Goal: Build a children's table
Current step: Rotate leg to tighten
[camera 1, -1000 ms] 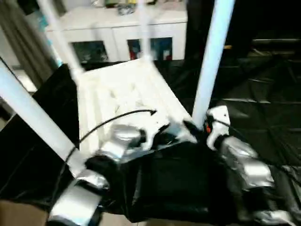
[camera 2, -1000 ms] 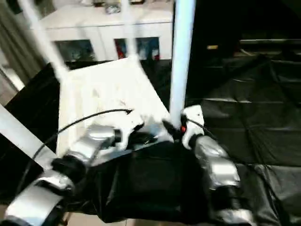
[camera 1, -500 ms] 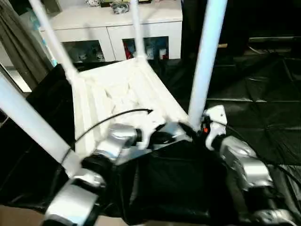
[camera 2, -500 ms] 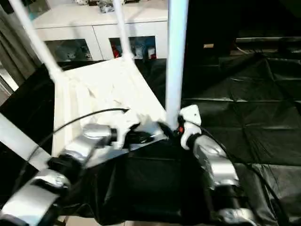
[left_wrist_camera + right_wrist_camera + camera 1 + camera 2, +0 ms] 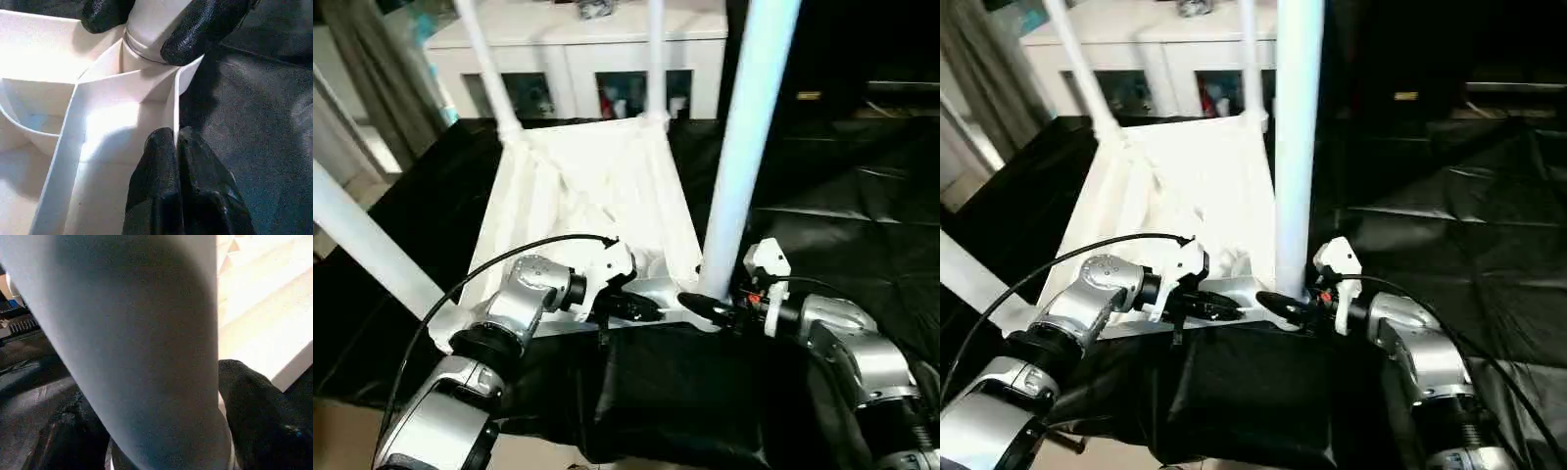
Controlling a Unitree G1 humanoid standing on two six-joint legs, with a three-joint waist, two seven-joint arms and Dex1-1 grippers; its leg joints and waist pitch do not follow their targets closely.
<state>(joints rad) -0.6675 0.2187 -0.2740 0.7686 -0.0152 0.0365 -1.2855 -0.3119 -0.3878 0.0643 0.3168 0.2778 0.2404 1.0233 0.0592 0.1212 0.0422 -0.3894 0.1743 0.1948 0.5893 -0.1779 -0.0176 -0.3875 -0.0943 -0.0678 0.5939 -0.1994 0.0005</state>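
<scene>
Pinched shut on the children's table (image 5: 587, 196) rim, left gripper (image 5: 646, 305); clamped round the near leg (image 5: 744, 147) base, right gripper (image 5: 705, 308), lower centre. Leg tops cropped. Both wrists turned since a second ago. Wrist views: left fingertips (image 5: 166, 161) together, right ones apart; leg (image 5: 122, 333) looming, socket hidden.

No text, label, brand, number or sign can be read anywhere; the children's table (image 5: 582, 201) bears no marking; the cabinet (image 5: 578, 44) shows none either.
</scene>
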